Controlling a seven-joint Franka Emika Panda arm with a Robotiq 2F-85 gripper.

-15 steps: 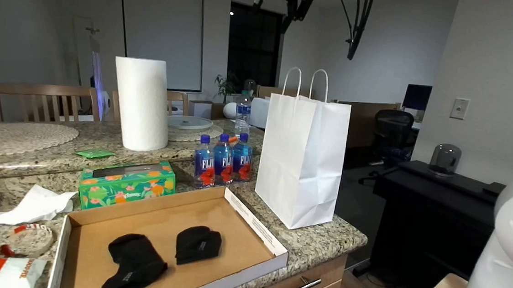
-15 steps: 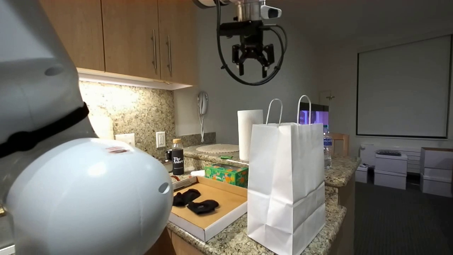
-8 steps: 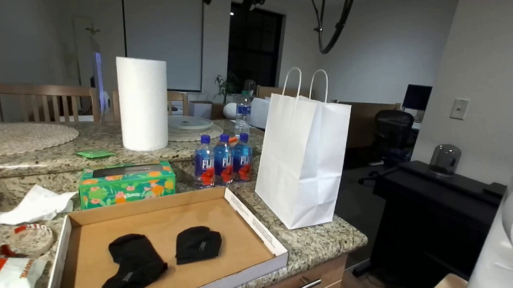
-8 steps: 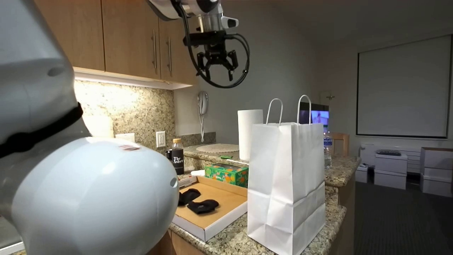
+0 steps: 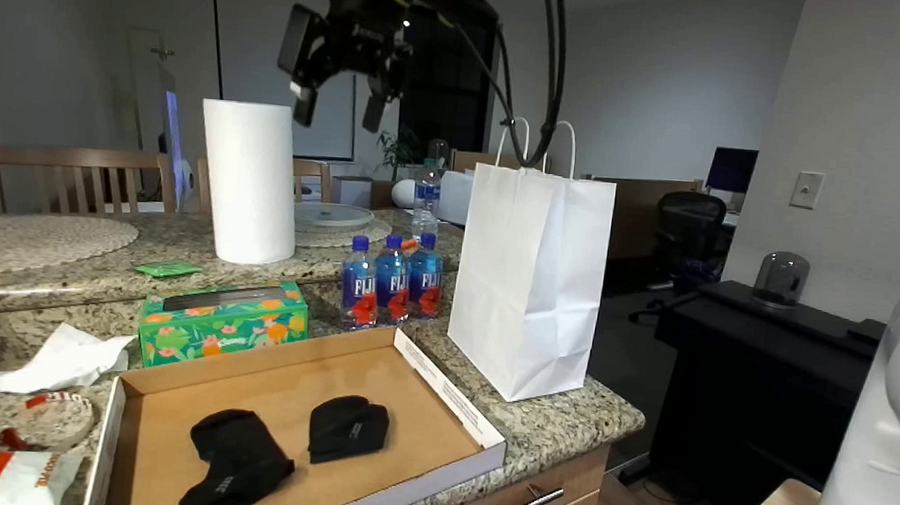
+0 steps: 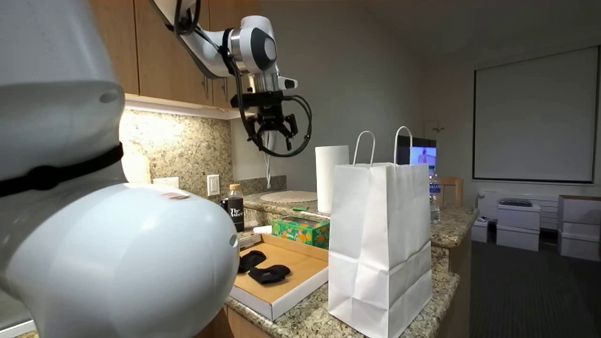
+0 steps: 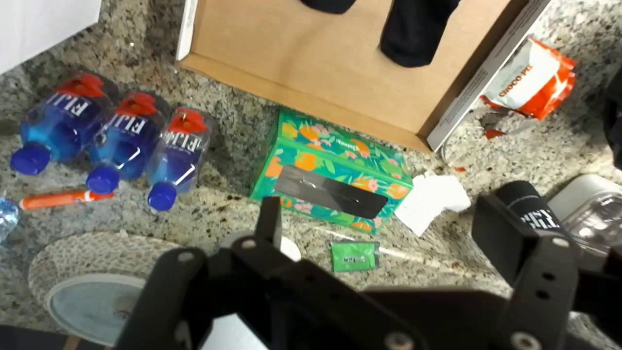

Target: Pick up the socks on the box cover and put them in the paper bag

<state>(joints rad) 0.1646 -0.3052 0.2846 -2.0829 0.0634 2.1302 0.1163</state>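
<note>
Fingers [image 5: 305, 106]: hanging spread above worktop [image 5: 549, 417], holding nothing, presumably suiting pickup. Socks [image 5: 241, 461]: lying apart inside box cover [image 5: 352, 369], likely easing single picks. Paper bag [image 5: 529, 283]: standing upright nearby, probably shortening carry.

Open from above over the tray [image 5: 279, 383], down to both socks [image 5: 347, 431] — a narrow gap between those. Fenced by low walls [image 5: 447, 389]. Crowded along one wall by the tissue box [image 5: 234, 340] and bottles [image 5: 393, 280], with the tall paper roll [image 5: 250, 189] behind. Past a strip of counter [image 5: 475, 384], blocked by the bag [image 5: 524, 282] — with handles [image 5: 563, 123] upright.
</note>
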